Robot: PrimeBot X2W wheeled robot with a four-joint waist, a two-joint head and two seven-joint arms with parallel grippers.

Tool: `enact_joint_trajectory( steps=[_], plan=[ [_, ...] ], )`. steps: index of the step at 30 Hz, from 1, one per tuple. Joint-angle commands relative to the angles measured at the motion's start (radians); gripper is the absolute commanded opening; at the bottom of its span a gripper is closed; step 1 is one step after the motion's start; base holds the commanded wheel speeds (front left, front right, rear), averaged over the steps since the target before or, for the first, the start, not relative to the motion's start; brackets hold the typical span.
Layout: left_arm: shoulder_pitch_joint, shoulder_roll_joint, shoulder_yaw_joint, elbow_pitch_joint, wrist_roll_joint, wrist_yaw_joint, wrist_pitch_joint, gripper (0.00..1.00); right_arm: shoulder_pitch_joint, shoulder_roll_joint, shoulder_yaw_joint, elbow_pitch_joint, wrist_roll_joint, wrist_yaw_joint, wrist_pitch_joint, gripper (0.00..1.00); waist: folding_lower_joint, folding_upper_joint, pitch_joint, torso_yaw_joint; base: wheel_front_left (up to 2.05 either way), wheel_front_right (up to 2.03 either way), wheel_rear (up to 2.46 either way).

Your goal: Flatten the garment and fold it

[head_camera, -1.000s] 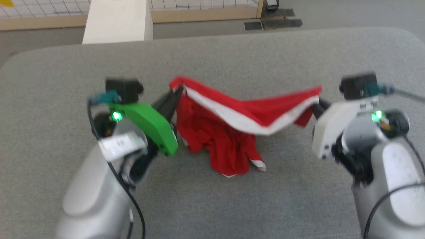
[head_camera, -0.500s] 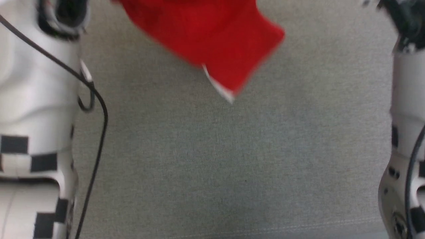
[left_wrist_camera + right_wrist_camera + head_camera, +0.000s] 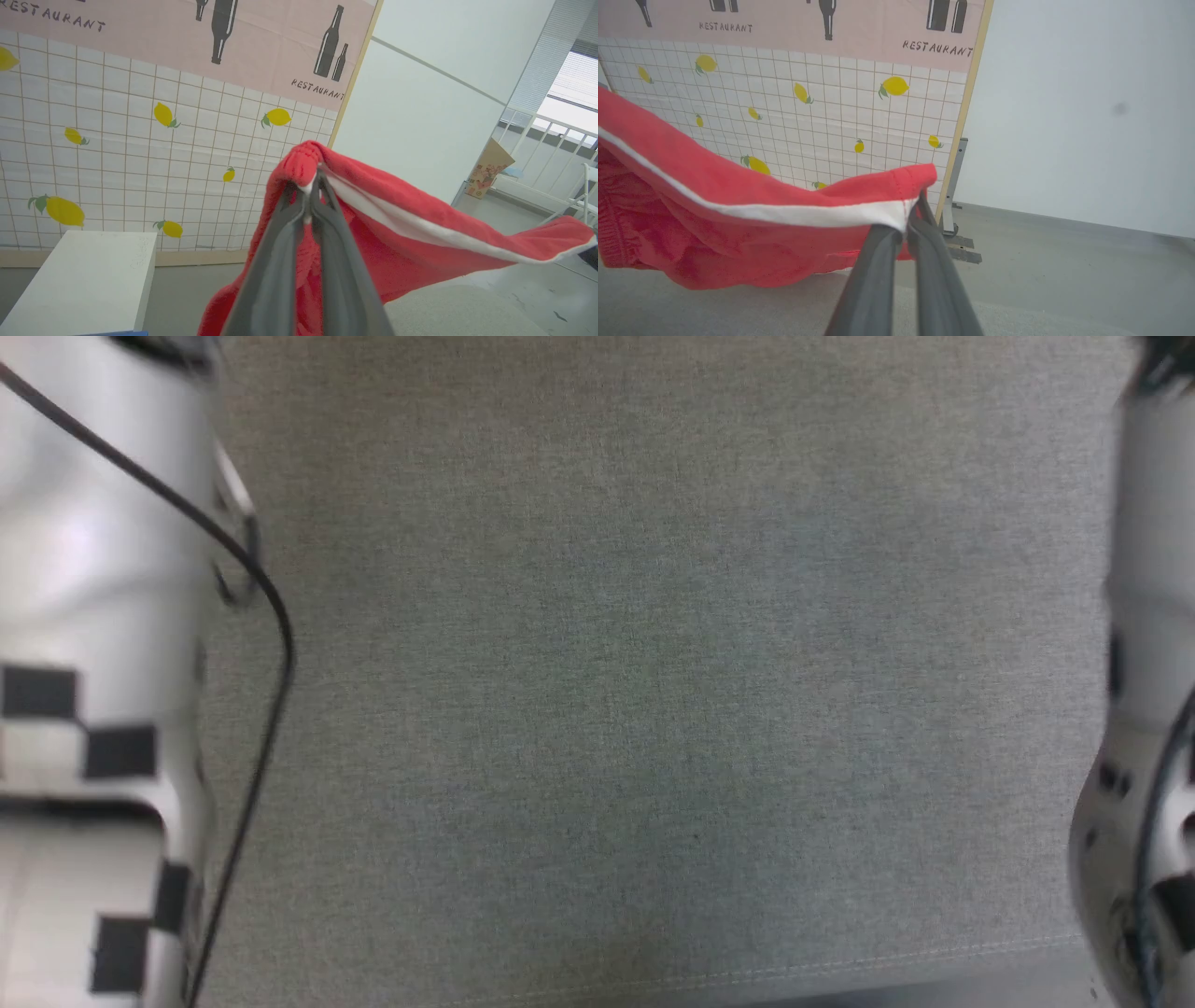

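Red garment (image 3: 397, 210) hangs strung across mid-frame in both wrist views: left gripper (image 3: 310, 186) clenched on the waistband corner, right gripper (image 3: 909, 219) clenched on a white-striped corner. A second ago its bulk pooled on grey table (image 3: 653, 663); now lifted. Judged: ready to lay flat.

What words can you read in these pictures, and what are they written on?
"RESTAURANT": dark letters on the pink wall banner with black bottle shapes, printed more than once, readable in both wrist views.
Faint marks on the side of the white block: too faint to read.
Print on the brown cardboard box: too small to read.
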Motion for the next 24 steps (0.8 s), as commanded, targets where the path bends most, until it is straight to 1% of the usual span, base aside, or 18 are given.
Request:
enact_joint_trajectory(
  steps=[1, 2, 6, 9, 11, 12, 15, 17, 20, 24],
  plan=[
    [0.068, 0.012, -0.022, 0.012, 0.006, -0.01, 0.011, 0.0, 0.062, 0.002, 0.017, 0.011, 0.022, -0.001, 0.008, 0.0, -0.0002, 0.0, -0.022, 0.008, 0.0, 0.0, 0.0],
    [0.095, 0.015, -0.034, 0.016, 0.006, -0.012, 0.018, 0.0, 0.085, 0.002, 0.027, 0.013, 0.027, -0.001, 0.013, 0.0, -0.0002, 0.0, -0.027, 0.008, 0.0, 0.0, 0.0],
    [0.294, 0.027, -0.09, 0.014, -0.038, -0.026, 0.073, 0.0, 0.264, 0.001, 0.08, -0.003, 0.082, -0.001, 0.066, 0.0, -0.0002, 0.0, -0.079, 0.009, 0.0, 0.0, 0.0],
    [0.459, 0.049, -0.125, -0.018, -0.065, -0.029, 0.109, 0.0, 0.416, -0.014, 0.105, -0.045, 0.128, -0.001, 0.123, 0.0, -0.0002, 0.0, -0.123, 0.009, 0.0, 0.0, 0.0],
    [0.582, 0.06, -0.138, -0.047, -0.081, -0.024, 0.124, 0.0, 0.524, -0.035, 0.119, -0.086, 0.152, -0.001, 0.162, 0.0, -0.0002, 0.0, -0.159, 0.007, 0.0, 0.0, 0.0],
    [0.619, 0.059, -0.137, -0.057, -0.09, -0.017, 0.127, 0.0, 0.556, -0.043, 0.126, -0.1, 0.155, -0.001, 0.175, 0.0, -0.0002, 0.0, -0.168, 0.007, 0.0, 0.0, 0.0],
    [0.802, 0.042, -0.138, -0.121, -0.147, 0.011, 0.144, 0.0, 0.709, -0.066, 0.151, -0.17, 0.177, -0.001, 0.233, 0.0, -0.0002, 0.0, -0.215, 0.003, 0.0, 0.0, 0.0],
    [0.901, 0.041, -0.151, -0.159, -0.164, 0.03, 0.166, 0.0, 0.799, -0.073, 0.153, -0.212, 0.184, -0.001, 0.262, 0.0, -0.0002, 0.0, -0.242, 0.005, 0.0, 0.0, 0.0],
    [1.019, 0.06, -0.181, -0.211, -0.161, 0.059, 0.205, 0.0, 0.927, -0.079, 0.149, -0.267, 0.185, -0.001, 0.307, 0.0, -0.0002, 0.0, -0.282, 0.011, 0.0, 0.0, 0.0],
    [1.143, 0.089, -0.211, -0.285, -0.158, 0.098, 0.256, 0.0, 1.089, -0.068, 0.127, -0.343, 0.191, -0.001, 0.362, 0.0, -0.0002, 0.0, -0.33, 0.019, 0.0, 0.0, 0.0]
  ],
)
